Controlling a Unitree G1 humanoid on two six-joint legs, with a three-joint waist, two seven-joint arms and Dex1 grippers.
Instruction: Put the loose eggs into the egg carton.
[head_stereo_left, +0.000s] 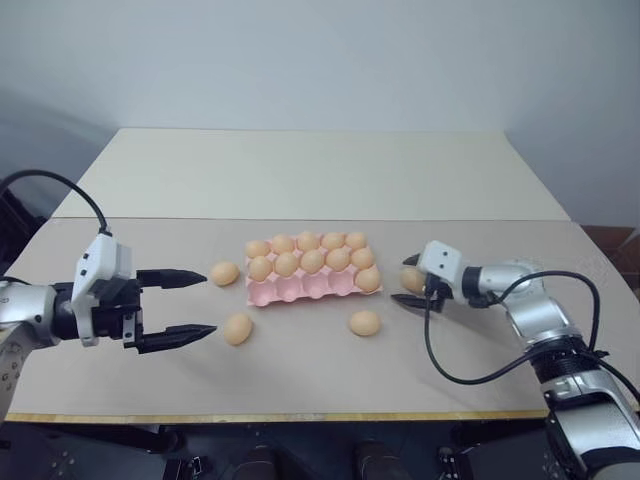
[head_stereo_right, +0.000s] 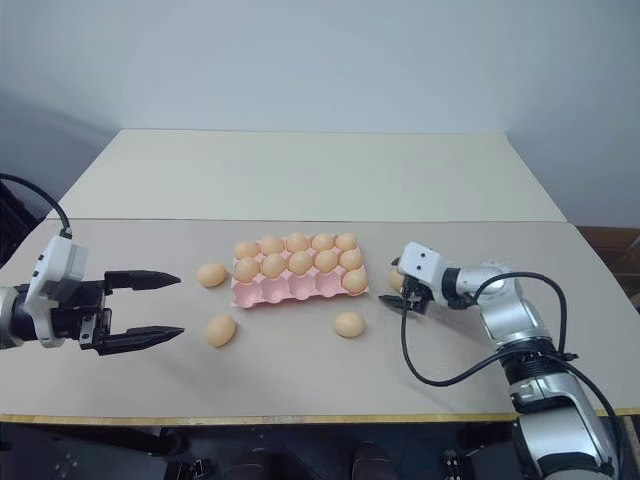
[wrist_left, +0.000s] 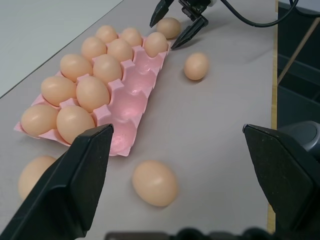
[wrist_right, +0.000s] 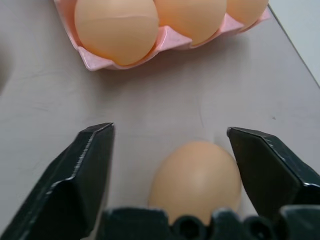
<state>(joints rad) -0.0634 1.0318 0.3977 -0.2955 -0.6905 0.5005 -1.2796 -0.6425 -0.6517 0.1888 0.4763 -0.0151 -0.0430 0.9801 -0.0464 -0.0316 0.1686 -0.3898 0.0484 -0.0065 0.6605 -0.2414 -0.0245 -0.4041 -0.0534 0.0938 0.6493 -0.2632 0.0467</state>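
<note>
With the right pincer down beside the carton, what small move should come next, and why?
Probably close the right pincer on the loose egg. The right wrist view shows that egg lying on the table between its two fingers, with a clear gap only on the left side, so it is bracketed but not yet gripped. The egg carton has empty front cups nearby.

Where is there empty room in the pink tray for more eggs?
The egg carton has bare cups along its near row, beside the one egg at that row's right end. The two far rows are crowded with eggs. On the table, the strip nearest the robot is bare.
</note>
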